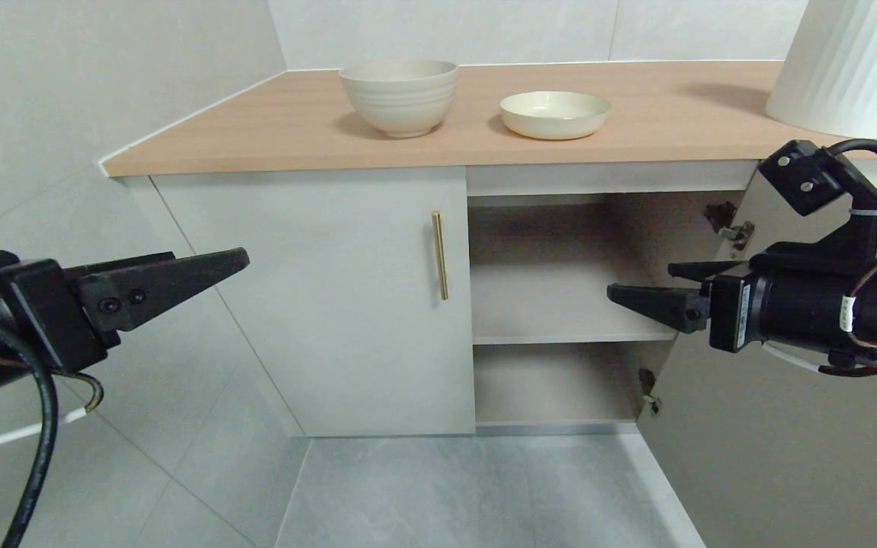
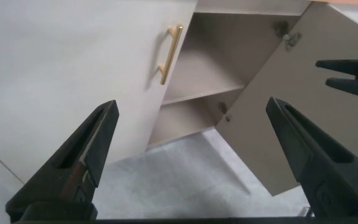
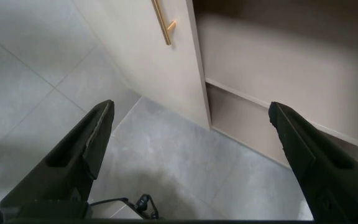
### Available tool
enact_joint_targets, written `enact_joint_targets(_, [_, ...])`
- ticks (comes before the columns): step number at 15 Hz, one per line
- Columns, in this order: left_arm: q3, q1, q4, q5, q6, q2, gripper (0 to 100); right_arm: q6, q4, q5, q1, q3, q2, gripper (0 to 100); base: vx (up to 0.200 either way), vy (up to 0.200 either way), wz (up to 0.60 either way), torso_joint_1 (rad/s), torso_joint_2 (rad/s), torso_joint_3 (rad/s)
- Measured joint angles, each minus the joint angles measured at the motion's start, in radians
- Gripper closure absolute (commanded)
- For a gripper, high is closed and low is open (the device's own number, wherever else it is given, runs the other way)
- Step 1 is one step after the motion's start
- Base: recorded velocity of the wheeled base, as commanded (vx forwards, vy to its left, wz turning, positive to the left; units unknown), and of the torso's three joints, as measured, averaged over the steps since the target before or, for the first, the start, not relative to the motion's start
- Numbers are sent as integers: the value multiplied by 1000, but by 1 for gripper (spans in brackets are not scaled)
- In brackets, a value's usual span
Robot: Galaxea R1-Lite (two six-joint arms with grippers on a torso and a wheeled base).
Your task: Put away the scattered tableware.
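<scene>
I see left hand (image 1: 237,262) and right hand (image 1: 642,280) both spread wide, holding nothing. Bowl (image 1: 399,95) and dish (image 1: 555,114) sit on table (image 1: 674,106) above, between them.

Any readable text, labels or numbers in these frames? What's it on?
No text can be read.
White sticker on the right arm's black wrist housing: print too small to read.
White tag on that arm's cable: blurred, unreadable.
Beige ribbed ceramic bowl, cream shallow dish: no markings visible.
</scene>
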Motion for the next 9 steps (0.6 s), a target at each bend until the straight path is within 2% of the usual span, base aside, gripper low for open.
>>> enact_joint_targets(4, [-9,6,10,-1,0,-10,0,0,0,0,-4,0,0,0,0,0,0,0,0,0])
enact_joint_targets(9, [-15,11,25,-2,0,-13,0,0,0,0,-6,0,-1,0,200,0,0,0,1,1])
